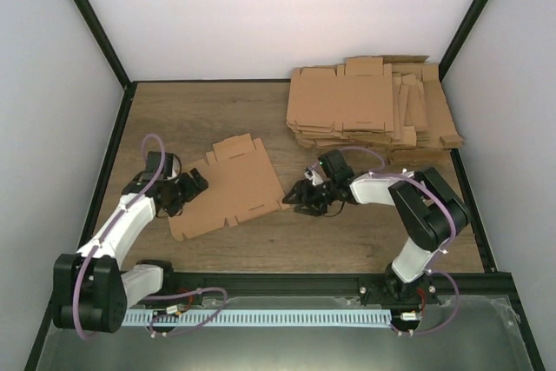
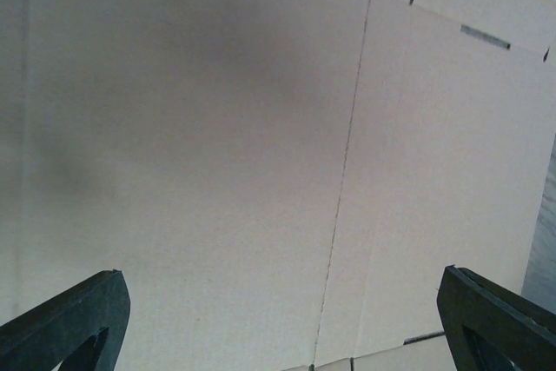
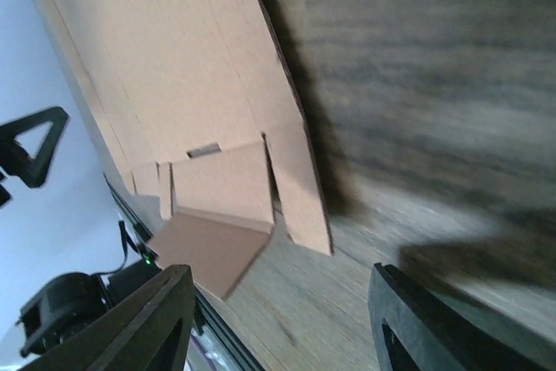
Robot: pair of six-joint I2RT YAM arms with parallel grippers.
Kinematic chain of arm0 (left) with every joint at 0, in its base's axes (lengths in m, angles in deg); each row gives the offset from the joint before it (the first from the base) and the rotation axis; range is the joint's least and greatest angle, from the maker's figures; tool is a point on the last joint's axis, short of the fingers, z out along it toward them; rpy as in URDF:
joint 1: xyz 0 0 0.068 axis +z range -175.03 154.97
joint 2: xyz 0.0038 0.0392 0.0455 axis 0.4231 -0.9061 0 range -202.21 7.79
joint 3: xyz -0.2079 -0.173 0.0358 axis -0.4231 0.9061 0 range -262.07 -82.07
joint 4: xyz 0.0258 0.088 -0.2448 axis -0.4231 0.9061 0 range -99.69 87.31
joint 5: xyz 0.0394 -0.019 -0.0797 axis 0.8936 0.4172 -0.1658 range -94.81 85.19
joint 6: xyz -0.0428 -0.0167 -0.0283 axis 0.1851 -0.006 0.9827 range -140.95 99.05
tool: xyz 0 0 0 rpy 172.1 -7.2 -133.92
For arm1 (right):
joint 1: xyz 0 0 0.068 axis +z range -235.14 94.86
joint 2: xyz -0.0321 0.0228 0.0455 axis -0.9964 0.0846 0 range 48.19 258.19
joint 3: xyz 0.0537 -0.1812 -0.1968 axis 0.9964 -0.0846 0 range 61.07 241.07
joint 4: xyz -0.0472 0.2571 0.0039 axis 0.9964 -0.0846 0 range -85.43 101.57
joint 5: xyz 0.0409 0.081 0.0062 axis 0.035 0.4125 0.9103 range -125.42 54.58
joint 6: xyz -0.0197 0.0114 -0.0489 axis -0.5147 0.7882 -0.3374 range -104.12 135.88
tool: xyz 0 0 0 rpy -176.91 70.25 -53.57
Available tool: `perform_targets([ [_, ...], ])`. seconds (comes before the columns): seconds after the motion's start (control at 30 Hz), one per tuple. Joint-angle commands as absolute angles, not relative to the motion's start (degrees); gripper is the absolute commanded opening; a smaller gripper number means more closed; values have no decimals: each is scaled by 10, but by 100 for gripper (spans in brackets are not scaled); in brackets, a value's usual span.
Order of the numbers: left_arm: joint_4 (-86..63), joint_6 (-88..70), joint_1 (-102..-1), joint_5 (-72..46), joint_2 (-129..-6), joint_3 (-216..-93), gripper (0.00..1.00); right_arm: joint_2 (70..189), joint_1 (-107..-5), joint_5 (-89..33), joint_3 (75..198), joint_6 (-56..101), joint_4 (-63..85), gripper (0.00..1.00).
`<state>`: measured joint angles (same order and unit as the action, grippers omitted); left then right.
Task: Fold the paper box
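Note:
The paper box (image 1: pixel 228 187) is a flat creased brown cardboard sheet with flaps and slits, lying left of the table's middle. My left gripper (image 1: pixel 193 187) is open at the sheet's left edge, close over it. In the left wrist view the sheet (image 2: pixel 261 145) fills the frame between the spread fingertips (image 2: pixel 69 319). My right gripper (image 1: pixel 295 200) is open and empty just off the sheet's right edge. The right wrist view shows the sheet's edge flaps (image 3: pixel 226 188) ahead of the open fingers (image 3: pixel 165 319), one flap raised.
A pile of many overlapping flat brown cardboard blanks (image 1: pixel 369 110) lies at the back right. The wooden table (image 1: pixel 347 232) has black frame rails at its sides and front; white walls enclose the back.

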<state>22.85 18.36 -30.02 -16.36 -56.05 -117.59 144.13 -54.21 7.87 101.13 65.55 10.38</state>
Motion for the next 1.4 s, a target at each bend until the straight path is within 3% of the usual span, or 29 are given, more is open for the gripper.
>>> perform_targets([
  [0.0, 187, 161, -298, -213, -583, -1155, 100, 1459, -538, 62, 1046, 688, 122, 57],
  [0.33, 170, 138, -298, -229, -637, -1155, 100, 1510, -537, 49, 1071, 683, 122, 50],
  [0.9, 156, 125, -299, -264, -665, -1150, 100, 1532, -536, 110, 1089, 661, 149, 27],
  [1.37, 149, 128, -304, -270, -685, -1144, 100, 1565, -518, 125, 1095, 635, 162, 27],
])
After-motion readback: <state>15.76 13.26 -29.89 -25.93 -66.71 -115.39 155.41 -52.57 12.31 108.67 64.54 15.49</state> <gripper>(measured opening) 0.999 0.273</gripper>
